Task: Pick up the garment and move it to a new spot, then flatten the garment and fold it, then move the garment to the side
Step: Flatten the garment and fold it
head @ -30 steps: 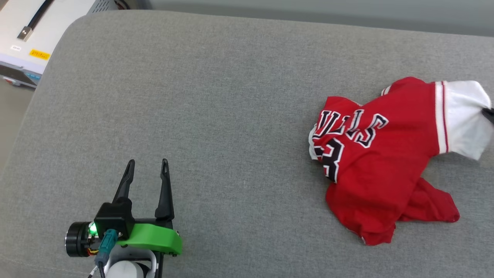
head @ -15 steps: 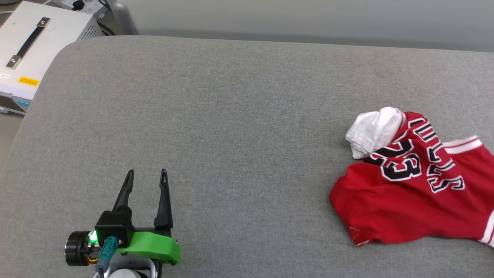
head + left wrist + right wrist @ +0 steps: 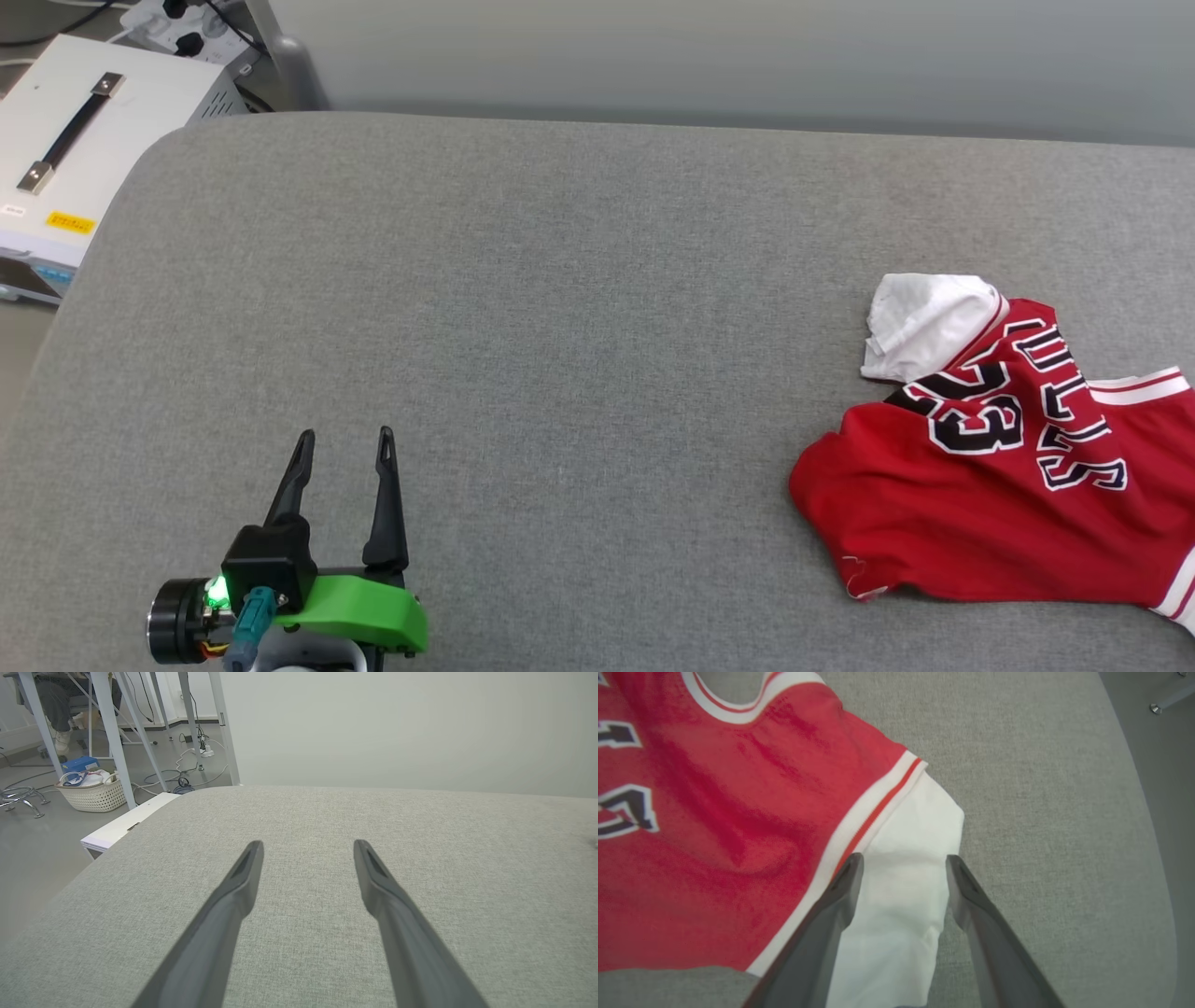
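Grey cushion [image 3: 560,327] bears the garment [image 3: 980,523]; right fingers [image 3: 833,905] spread over its white sleeve, left fingers [image 3: 233,896] wide, empty.

The left hand [image 3: 344,437] sits at seven o'clock in the head view, its two dark fingers [image 3: 387,495] spread wide and pointing toward twelve. The right hand [image 3: 904,858] has its fingers parted too, clamping nothing between them.

Right pincer [image 3: 904,858] has its fingers parted, both tips over the white sleeve [image 3: 901,826] of the garment [image 3: 738,835]; contact cannot be confirmed. The red body with striped trim spreads from 9 to 11 o'clock, and the grey fabric surface [image 3: 1041,812] lies toward 3 o'clock.
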Robot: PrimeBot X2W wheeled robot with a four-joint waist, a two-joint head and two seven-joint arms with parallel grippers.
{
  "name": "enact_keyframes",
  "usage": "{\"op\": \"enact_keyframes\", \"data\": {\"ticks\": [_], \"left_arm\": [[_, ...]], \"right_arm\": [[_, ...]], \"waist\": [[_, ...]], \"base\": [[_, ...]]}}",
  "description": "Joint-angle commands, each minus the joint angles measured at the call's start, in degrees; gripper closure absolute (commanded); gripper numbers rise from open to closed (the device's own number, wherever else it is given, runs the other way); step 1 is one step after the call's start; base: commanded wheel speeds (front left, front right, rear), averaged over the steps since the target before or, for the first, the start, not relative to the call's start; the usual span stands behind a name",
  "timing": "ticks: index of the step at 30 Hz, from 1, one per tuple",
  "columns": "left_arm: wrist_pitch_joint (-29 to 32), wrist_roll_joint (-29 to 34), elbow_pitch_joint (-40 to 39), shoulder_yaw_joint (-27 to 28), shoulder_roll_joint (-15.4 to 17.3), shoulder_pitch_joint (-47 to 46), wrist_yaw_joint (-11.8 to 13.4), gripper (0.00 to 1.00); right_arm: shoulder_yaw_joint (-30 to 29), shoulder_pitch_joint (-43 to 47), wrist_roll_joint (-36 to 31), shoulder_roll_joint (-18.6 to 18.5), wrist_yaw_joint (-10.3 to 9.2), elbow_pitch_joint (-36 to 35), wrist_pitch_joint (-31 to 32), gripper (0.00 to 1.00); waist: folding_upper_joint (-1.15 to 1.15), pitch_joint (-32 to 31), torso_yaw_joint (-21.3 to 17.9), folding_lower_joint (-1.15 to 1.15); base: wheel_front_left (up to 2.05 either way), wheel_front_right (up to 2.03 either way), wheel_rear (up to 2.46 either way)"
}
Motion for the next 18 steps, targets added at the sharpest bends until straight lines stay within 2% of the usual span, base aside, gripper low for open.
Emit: {"op": "enact_keyframes", "data": {"ticks": [1, 7, 12, 18], "left_arm": [[-0.3, 0.7, -0.1, 0.3, -0.2, 0.7, -0.2, 0.0], [-0.3, 1.0, -0.6, 0.6, -0.2, 1.0, -0.4, 0.0], [-0.3, 1.3, -1.4, 0.7, -0.2, 1.0, -0.7, 0.0], [-0.3, 2.0, -2.1, 1.0, 0.0, 0.0, -1.5, 0.0]], "right_arm": [[-1.3, -0.7, -1.9, 0.4, -0.03, -1.7, -2.6, 0.0], [-7.8, -2.0, -11.2, 6.0, -0.03, -10.5, -12.3, 0.0], [-12.5, -1.9, -19.4, 14.5, -0.03, -19.9, -18.3, 0.0], [-12.6, 0.5, -27.2, 24.6, -0.03, -29.6, -21.4, 0.0]], "waist": [[0.0, -0.6, -0.4, 0.0], [0.0, -1.6, -0.8, 0.0], [0.0, -2.1, -0.9, 0.0], [0.0, -2.2, -1.2, 0.0]], "base": [[0.0, 0.0, 0.0], [0.0, 0.0, 0.0], [0.0, 0.0, 0.0], [0.0, 0.0, 0.0]]}}
